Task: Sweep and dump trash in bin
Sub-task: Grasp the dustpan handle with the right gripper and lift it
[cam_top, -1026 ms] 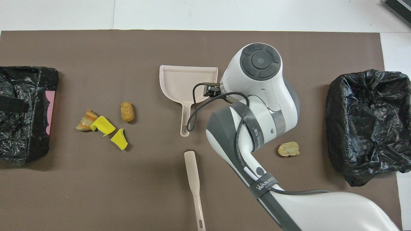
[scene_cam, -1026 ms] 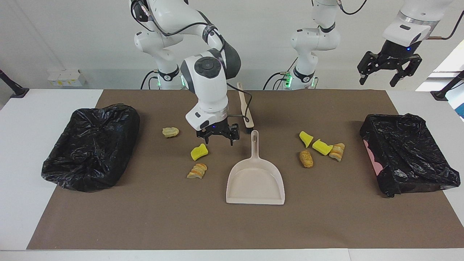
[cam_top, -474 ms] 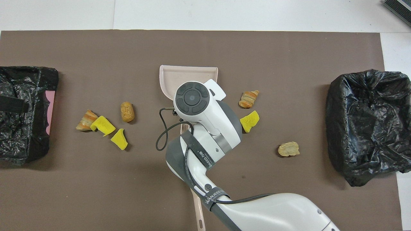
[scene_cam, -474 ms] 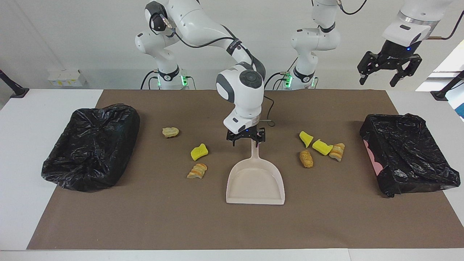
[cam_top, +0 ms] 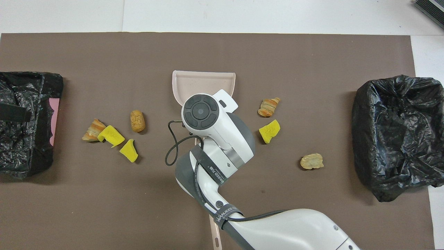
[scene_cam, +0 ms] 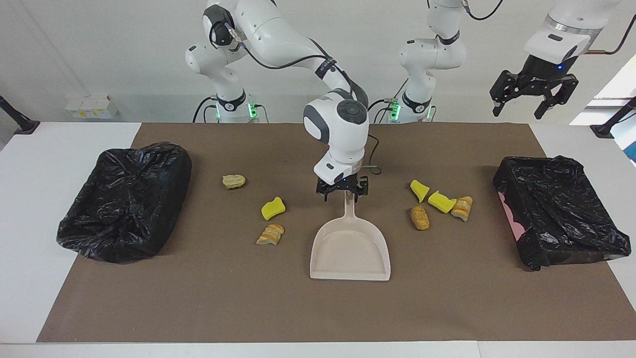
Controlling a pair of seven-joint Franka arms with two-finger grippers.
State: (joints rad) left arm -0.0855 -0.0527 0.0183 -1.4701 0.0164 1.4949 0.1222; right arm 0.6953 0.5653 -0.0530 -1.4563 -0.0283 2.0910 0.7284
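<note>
The beige dustpan (scene_cam: 350, 246) lies mid-mat, its handle pointing toward the robots. My right gripper (scene_cam: 344, 195) is low over the end of that handle, open, one finger on each side of it. In the overhead view the right arm's wrist covers the handle and part of the dustpan (cam_top: 204, 81). Trash lies in two groups: a tan lump (scene_cam: 233, 181), a yellow chunk (scene_cam: 273, 208) and a striped crust (scene_cam: 271, 234) toward the right arm's end; several yellow and brown scraps (scene_cam: 441, 202) toward the left arm's end. My left gripper (scene_cam: 526, 102) waits open, high in the air.
A black-bagged bin (scene_cam: 126, 199) stands at the right arm's end of the brown mat and another (scene_cam: 559, 216) at the left arm's end. A beige brush handle (cam_top: 215, 234) pokes out from under the right arm near the robots' edge.
The right arm swung from above the yellow chunk across to the dustpan handle and has settled lower around its end. The left arm has stayed still.
</note>
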